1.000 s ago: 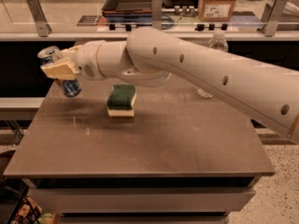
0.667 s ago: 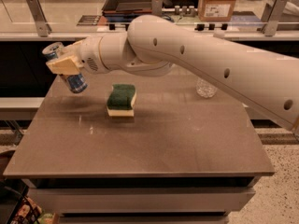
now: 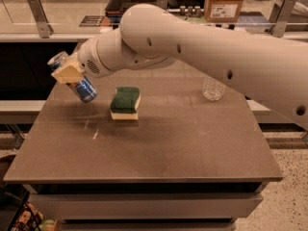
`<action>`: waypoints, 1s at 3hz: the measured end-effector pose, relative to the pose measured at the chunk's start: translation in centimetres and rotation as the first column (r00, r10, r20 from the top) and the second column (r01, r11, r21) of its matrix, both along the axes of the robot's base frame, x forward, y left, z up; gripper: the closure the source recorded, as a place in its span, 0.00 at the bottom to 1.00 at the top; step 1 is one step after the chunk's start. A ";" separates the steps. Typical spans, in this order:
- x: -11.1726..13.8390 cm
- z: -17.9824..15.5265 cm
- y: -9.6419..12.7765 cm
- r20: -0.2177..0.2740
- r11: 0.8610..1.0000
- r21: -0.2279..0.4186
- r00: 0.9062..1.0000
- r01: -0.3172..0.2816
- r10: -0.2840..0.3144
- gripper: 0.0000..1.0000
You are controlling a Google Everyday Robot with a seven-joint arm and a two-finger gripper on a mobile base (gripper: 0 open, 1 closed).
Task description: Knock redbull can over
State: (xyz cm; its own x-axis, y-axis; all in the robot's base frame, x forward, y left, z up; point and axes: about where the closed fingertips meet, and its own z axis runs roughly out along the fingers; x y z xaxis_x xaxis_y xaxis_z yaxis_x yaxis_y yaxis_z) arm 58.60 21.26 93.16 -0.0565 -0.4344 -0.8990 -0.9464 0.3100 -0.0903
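Steeply tilted blue redbull can [image 3: 86, 90], gripper [image 3: 68, 74] clasping it

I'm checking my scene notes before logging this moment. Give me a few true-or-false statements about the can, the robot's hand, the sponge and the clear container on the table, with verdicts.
1. The slim blue and silver metal can stands upright on its own. False: it is tilted, with its top leaning toward the left of the view.
2. The hand is over the left rear part of the brown table, closed on the can. True.
3. The green-topped yellow sponge lies right of the can in the view, not touching it. True.
4. The clear ribbed plastic container sits on the sponge. False: it stands on the table, well to the sponge's right.
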 end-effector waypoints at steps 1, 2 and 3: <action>-0.8 -1.2 0.1 -0.032 0.997 -0.079 0.999 0.011 -0.013 1.00; -1.1 -2.3 0.3 -0.056 0.990 -0.140 0.998 0.010 -0.018 1.00; -1.1 -3.1 0.6 -0.074 0.978 -0.210 0.997 0.004 -0.020 1.00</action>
State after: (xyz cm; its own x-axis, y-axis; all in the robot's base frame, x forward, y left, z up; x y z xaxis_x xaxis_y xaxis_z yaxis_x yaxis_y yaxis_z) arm 57.51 21.85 90.03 -0.1270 -0.6115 -0.7810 -0.9494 0.3030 -0.0829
